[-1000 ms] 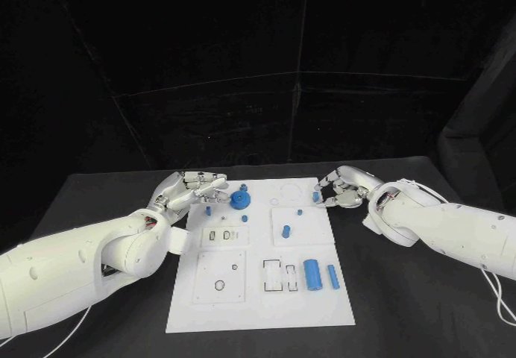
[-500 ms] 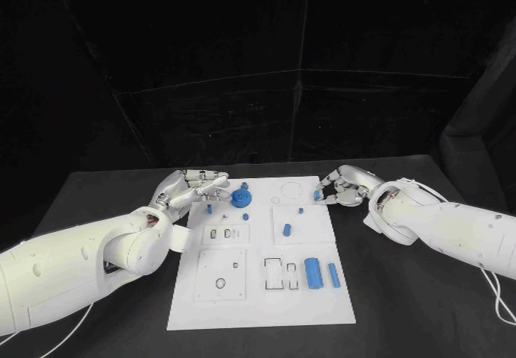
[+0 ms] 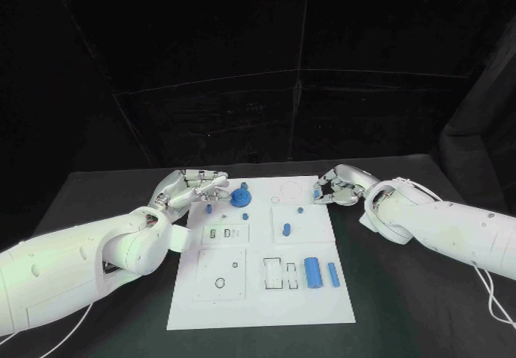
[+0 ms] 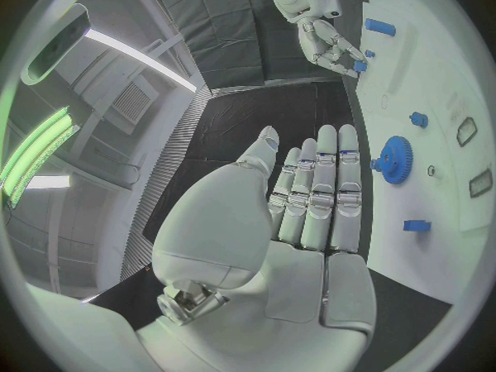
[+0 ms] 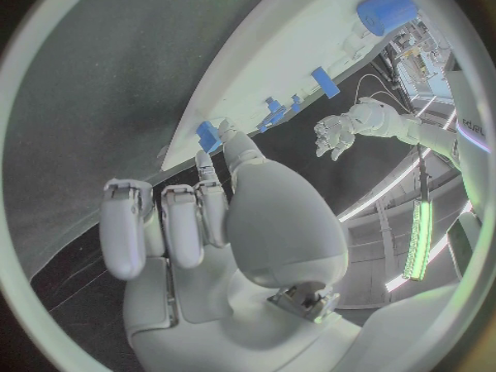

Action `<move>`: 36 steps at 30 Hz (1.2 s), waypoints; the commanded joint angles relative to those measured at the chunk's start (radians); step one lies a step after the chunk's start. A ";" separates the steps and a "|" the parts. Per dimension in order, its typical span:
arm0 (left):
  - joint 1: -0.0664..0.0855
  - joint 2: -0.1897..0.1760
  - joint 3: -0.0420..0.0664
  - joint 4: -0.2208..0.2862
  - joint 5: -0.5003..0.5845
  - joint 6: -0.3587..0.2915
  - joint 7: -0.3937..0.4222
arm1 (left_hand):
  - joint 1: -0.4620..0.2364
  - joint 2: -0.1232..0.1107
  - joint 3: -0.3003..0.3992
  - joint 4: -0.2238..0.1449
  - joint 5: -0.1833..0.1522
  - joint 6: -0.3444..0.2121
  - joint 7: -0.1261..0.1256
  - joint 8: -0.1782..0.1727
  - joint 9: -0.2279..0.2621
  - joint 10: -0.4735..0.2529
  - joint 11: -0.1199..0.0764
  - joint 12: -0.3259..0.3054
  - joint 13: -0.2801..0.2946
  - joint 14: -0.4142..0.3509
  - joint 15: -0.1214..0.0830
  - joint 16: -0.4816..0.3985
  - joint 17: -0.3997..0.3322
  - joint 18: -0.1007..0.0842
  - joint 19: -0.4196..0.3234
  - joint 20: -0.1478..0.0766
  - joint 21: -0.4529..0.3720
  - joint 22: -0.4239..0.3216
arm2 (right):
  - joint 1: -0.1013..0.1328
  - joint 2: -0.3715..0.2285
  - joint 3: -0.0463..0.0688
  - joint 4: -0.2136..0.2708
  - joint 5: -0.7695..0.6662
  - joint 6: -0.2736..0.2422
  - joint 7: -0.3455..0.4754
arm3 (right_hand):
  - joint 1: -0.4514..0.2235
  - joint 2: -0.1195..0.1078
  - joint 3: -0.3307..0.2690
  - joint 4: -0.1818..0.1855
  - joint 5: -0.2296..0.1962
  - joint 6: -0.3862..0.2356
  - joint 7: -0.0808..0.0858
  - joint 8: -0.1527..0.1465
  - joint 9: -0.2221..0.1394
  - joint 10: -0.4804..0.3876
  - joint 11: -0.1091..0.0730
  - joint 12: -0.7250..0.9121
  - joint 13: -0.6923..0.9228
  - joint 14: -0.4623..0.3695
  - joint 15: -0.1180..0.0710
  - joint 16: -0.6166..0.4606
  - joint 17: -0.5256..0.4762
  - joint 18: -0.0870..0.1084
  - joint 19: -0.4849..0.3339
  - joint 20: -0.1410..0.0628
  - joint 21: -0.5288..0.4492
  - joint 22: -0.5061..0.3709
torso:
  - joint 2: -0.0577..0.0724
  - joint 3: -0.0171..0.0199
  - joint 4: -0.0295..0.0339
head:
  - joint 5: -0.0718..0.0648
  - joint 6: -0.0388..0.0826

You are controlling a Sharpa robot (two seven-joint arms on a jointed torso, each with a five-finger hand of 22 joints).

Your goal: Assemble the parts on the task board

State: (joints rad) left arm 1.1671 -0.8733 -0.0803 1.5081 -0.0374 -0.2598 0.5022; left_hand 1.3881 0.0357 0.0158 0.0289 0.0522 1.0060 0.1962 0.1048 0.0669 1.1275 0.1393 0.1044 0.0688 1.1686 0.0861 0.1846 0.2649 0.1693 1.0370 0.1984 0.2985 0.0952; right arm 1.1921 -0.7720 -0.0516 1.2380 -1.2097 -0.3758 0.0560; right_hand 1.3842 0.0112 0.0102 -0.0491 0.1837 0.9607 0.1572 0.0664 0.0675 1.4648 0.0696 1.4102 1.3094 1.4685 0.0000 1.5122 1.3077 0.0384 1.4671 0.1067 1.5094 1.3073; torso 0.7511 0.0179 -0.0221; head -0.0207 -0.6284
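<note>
Here, from the head view, the right hand (image 3: pixel 336 189) pinches a small blue peg (image 3: pixel 315 197) at the white board's (image 3: pixel 258 298) far right edge; lower it straight. From its wrist, the left hand (image 4: pixel 310 198) lies spread beside the blue gear (image 4: pixel 393 159).

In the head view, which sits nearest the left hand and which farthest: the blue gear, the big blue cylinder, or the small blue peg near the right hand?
From the left hand:
1. Blue gear, right beside the fingers, at the board's far end.
2. Small blue peg, across the board by the right hand.
3. Big blue cylinder, lying at the board's near end.
</note>
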 commanded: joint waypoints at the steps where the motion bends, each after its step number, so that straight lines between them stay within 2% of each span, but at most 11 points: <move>1: 0.001 -0.002 0.001 0.004 0.001 0.011 0.004 | 0.004 0.008 0.001 -0.005 -0.002 0.005 0.003 -0.007 0.000 0.007 0.000 -0.005 -0.001 0.005 0.002 -0.007 0.002 0.014 0.006 -0.002 -0.004 -0.002 | 0.002 0.002 0.000 -0.002 0.001 0.001 -0.005 | -0.004 0.013 0.011 -0.002 -0.009 0.014 0.001 0.008 0.001 0.010 0.000 0.007 0.137 0.072 -0.005 0.002 0.118 -0.003 0.018 -0.004 -0.001 0.107 | 0.000 0.0004 -0.0005 | -0.002 0.000; 9: 0.001 -0.005 0.001 0.004 0.001 0.009 0.004 | 0.004 0.008 0.001 -0.005 -0.002 0.005 0.003 -0.007 0.000 0.007 0.000 -0.005 -0.001 0.005 0.002 -0.007 0.002 0.014 0.006 -0.002 -0.004 -0.002 | 0.002 0.005 0.000 -0.005 0.001 0.013 -0.011 | -0.010 0.020 0.022 -0.007 -0.013 0.036 -0.002 0.012 0.002 0.011 -0.002 0.008 0.138 0.073 -0.007 0.002 0.120 -0.003 0.019 -0.005 0.000 0.109 | 0.000 0.0017 0.0009 | 0.002 -0.001; 12: 0.001 -0.006 0.000 0.004 0.001 0.008 0.003 | 0.004 0.008 0.001 -0.005 -0.002 0.005 0.003 -0.007 0.000 0.007 0.000 -0.005 -0.001 0.005 0.002 -0.007 0.002 0.014 0.006 -0.002 -0.004 -0.002 | 0.002 0.006 0.000 -0.006 0.001 0.018 -0.014 | -0.012 0.023 0.028 -0.010 -0.013 0.048 -0.005 0.015 0.003 0.012 -0.005 0.009 0.138 0.073 -0.009 0.002 0.121 -0.003 0.019 -0.006 0.000 0.109 | 0.000 0.0008 0.0003 | 0.002 -0.001; 20: 0.001 -0.007 0.000 0.004 0.001 0.008 0.003 | 0.004 0.008 0.002 -0.006 -0.002 0.003 0.004 -0.009 -0.001 0.006 0.001 -0.007 -0.001 0.005 0.002 -0.008 0.003 0.014 0.006 -0.002 -0.004 -0.002 | 0.002 0.008 0.000 -0.009 0.000 0.026 -0.020 | -0.014 0.036 0.055 -0.022 -0.030 0.082 -0.017 0.021 0.003 0.015 -0.015 0.012 0.141 0.073 -0.017 0.003 0.123 -0.004 0.020 -0.013 0.000 0.111 | 0.000 0.0019 -0.0022 | 0.005 -0.002; 24: 0.001 -0.007 0.000 0.004 0.001 0.008 0.003 | 0.004 0.009 0.003 -0.007 -0.002 0.003 0.005 -0.009 -0.001 0.006 0.001 -0.008 -0.002 0.006 0.002 -0.008 0.003 0.014 0.007 -0.002 -0.004 -0.002 | 0.002 0.010 0.000 -0.010 0.000 0.027 -0.020 | -0.017 0.040 0.068 -0.027 -0.033 0.098 -0.022 0.025 0.003 0.018 -0.020 0.016 0.145 0.074 -0.021 0.003 0.125 -0.005 0.022 -0.016 0.002 0.115 | 0.000 0.0021 -0.0013 | 0.004 -0.004; 29: 0.001 -0.007 0.000 0.004 0.001 0.008 0.003 | 0.004 0.009 0.003 -0.007 -0.002 0.003 0.005 -0.009 -0.001 0.006 0.001 -0.008 -0.002 0.006 0.002 -0.008 0.003 0.014 0.007 -0.002 -0.004 -0.002 | 0.002 0.012 0.000 -0.011 0.000 0.008 -0.022 | -0.023 0.048 0.085 -0.030 -0.034 0.114 -0.027 0.027 0.003 0.022 -0.024 0.021 0.149 0.074 -0.025 0.004 0.128 -0.006 0.025 -0.020 0.003 0.119 | 0.000 0.0020 -0.0002 | 0.002 -0.005; 33: 0.001 -0.007 0.000 0.004 0.001 0.008 0.003 | 0.004 0.009 0.003 -0.007 -0.002 0.003 0.005 -0.009 -0.001 0.006 0.001 -0.008 -0.002 0.006 0.002 -0.008 0.003 0.014 0.007 -0.002 -0.004 -0.002 | 0.002 0.012 0.001 -0.011 0.015 -0.017 -0.016 | -0.037 0.064 0.104 -0.024 -0.032 0.126 -0.032 0.027 0.002 0.027 -0.028 0.027 0.154 0.075 -0.029 0.005 0.130 -0.007 0.028 -0.025 0.006 0.124 | 0.000 0.0022 -0.0014 | 0.002 -0.006; 36: 0.001 -0.008 0.000 0.004 0.001 0.008 0.003 | 0.004 0.009 0.003 -0.007 -0.002 0.003 0.005 -0.009 -0.001 0.006 0.001 -0.008 -0.002 0.006 0.002 -0.008 0.003 0.014 0.007 -0.002 -0.004 -0.002 | 0.002 0.010 0.001 -0.005 0.027 -0.042 -0.012 | -0.046 0.065 0.114 -0.023 -0.022 0.129 -0.034 0.024 0.001 0.030 -0.030 0.030 0.157 0.076 -0.031 0.006 0.133 -0.008 0.031 -0.027 0.008 0.129 | -0.001 0.0022 -0.0006 | 0.001 -0.006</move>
State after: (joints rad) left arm 1.1670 -0.8802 -0.0806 1.5097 -0.0373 -0.2599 0.4995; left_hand 1.3881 0.0357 0.0186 0.0262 0.0522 1.0059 0.1963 0.0979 0.0669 1.1275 0.1394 0.1003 0.0688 1.1686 0.0862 0.1811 0.2665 0.1693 1.0370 0.1984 0.2985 0.0946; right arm 1.1922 -0.7613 -0.0514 1.2280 -1.2019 -0.3747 0.0373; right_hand 1.3432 0.0677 0.1194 -0.0725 0.1524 1.0805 0.1268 0.0882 0.0661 1.4668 0.0461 1.4370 1.3081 1.4652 -0.0254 1.5122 1.3074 0.0384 1.4672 0.0856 1.5139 1.3078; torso 0.7509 0.0200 -0.0232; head -0.0192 -0.6346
